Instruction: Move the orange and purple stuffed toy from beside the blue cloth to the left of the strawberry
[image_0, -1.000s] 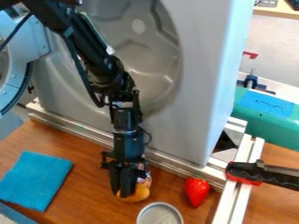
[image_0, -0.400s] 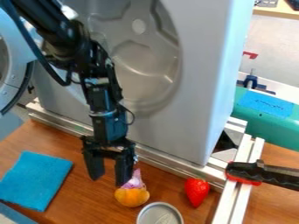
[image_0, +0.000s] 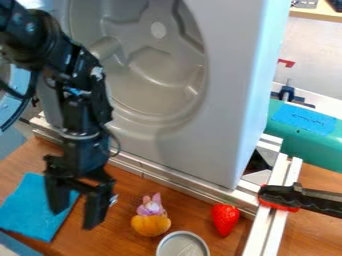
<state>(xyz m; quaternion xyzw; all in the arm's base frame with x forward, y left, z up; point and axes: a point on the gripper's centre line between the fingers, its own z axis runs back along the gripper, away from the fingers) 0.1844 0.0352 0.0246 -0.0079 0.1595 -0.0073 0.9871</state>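
While a round silver can (image_0: 182, 245) sits up close, a purple and orange toy (image_0: 151, 224) sits just behind it, near a red strawberry (image_0: 225, 219). The black gripper (image_0: 75, 216) hangs wide open by a blue cloth (image_0: 23, 207). Farther back stands a big gray wall (image_0: 184, 147).

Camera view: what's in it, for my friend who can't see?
An open black robot hand hangs by a blue cloth, near a small purple-and-orange toy. A red strawberry and a round silver object sit close by on a brown table, before a big grey panel.
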